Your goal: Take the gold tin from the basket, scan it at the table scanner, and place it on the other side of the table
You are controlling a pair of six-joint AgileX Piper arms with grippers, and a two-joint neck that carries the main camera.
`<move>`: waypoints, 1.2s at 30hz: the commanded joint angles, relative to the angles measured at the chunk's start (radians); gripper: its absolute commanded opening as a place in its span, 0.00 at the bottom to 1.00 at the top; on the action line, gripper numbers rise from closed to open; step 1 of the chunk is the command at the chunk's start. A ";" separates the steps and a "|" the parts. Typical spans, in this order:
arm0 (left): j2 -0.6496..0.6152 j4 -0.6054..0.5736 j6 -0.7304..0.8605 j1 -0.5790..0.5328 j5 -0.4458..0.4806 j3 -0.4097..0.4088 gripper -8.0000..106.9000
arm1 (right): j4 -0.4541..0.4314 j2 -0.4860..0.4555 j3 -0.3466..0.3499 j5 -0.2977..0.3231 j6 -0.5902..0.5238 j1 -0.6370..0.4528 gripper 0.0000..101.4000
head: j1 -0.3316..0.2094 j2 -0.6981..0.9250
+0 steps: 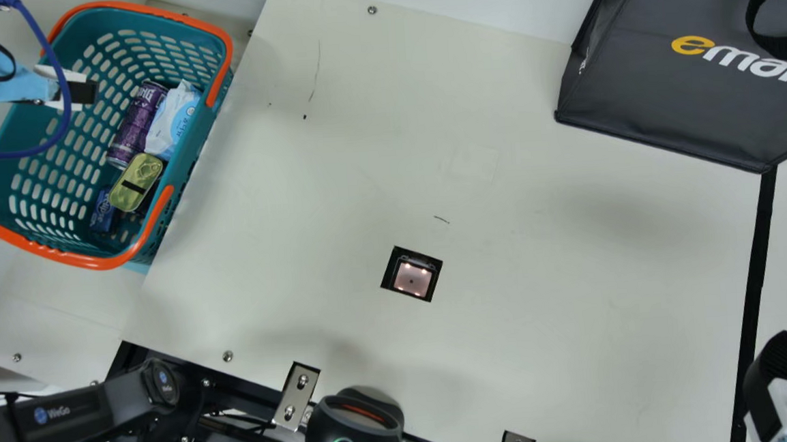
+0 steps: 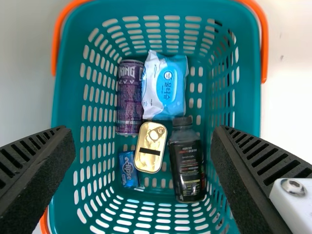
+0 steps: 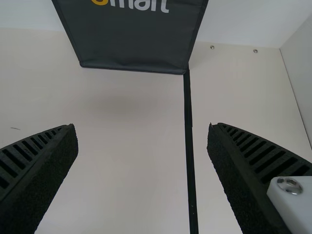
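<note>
Main view: gold tin in the teal basket, left end effector over the basket.
The tin lies between a small blue pack and a dark bottle, near a purple can and a pack of wipes; the left end effector stands wide. The right end effector, also wide, is over the table, well apart from the scanner.
</note>
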 commanded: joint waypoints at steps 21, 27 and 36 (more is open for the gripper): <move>0.179 0.088 0.028 -0.026 -0.095 0.028 0.85 | 0.000 0.000 0.000 0.000 0.000 0.000 0.94 | -0.029 0.004; 0.210 0.101 0.027 -0.034 -0.128 0.048 0.85 | 0.000 0.000 0.000 0.000 0.000 0.000 0.94 | -0.029 0.004; 0.254 0.120 0.027 -0.043 -0.171 0.076 0.85 | 0.000 0.000 0.000 0.000 0.000 0.000 0.94 | -0.029 0.004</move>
